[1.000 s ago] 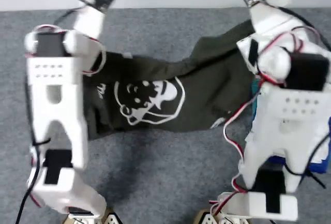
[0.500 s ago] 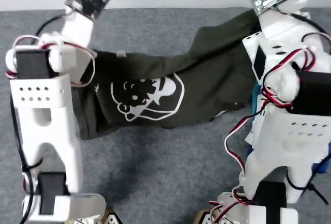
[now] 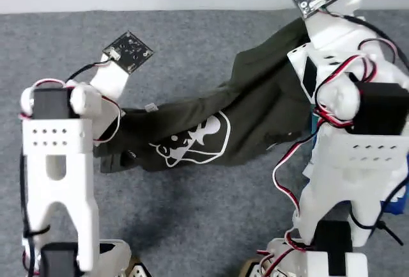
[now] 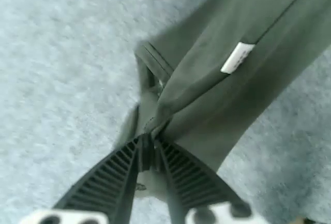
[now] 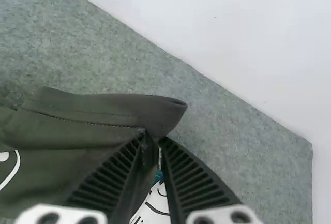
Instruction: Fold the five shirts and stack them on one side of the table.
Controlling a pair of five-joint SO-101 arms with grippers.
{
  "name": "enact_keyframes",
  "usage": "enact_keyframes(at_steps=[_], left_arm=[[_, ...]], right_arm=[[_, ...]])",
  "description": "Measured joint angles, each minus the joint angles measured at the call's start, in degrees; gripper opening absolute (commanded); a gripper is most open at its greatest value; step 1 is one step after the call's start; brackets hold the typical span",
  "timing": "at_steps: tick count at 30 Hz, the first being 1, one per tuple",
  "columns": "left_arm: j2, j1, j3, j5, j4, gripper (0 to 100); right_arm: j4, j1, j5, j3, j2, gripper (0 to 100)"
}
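A dark green shirt [image 3: 217, 120] with a white printed figure hangs over the grey table between the two arms. In the left wrist view my left gripper [image 4: 149, 149] is shut on a bunched fold of the dark green shirt [image 4: 217, 74], near its white label [image 4: 237, 57]. My right gripper [image 5: 151, 146] is shut on the hem of the dark green shirt [image 5: 72, 125], close to the table's far edge. In the high view the left arm [image 3: 57, 162] stands at the shirt's left end and the right arm [image 3: 351, 117] covers its right end.
Blue and white cloth [image 3: 390, 194] shows under the right arm at the table's right side. A white wall [image 5: 232, 38] runs along the far edge of the grey table [image 3: 192, 213]. Bare grey surface lies in front of the shirt.
The left arm has drawn back toward the front, dragging the shirt's left end with it. The shirt is now narrower and bunched. The right arm has barely moved.
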Motion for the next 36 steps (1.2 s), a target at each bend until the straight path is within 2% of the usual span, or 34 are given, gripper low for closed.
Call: enact_keyframes(at_steps=[13, 15, 23, 26, 31, 36], left_arm=[[-8.4, 0.6, -6.2, 2.0, 0.0, 3], [-7.8, 1.1, -2.5, 2.1, 0.0, 6], [4.9, 2.4, 18.5, 1.1, -2.0, 1], [9.8, 2.3, 18.5, 1.2, -3.3, 1], [10.2, 3.0, 15.2, 1.3, -3.0, 1], [10.2, 6.4, 15.3, 1.3, -1.5, 12]], right_arm=[[2.0, 0.0, 0.0, 0.0, 0.5, 1.0], [2.5, 0.0, 0.0, 0.0, 0.6, 1.0], [2.5, 0.0, -1.9, 2.9, 1.9, 1.0], [2.5, 0.1, -1.9, 4.3, 1.9, 1.0], [2.5, 0.1, -2.0, 4.9, 1.9, 1.0], [3.2, 0.1, -2.0, 4.9, 2.5, 1.0]])
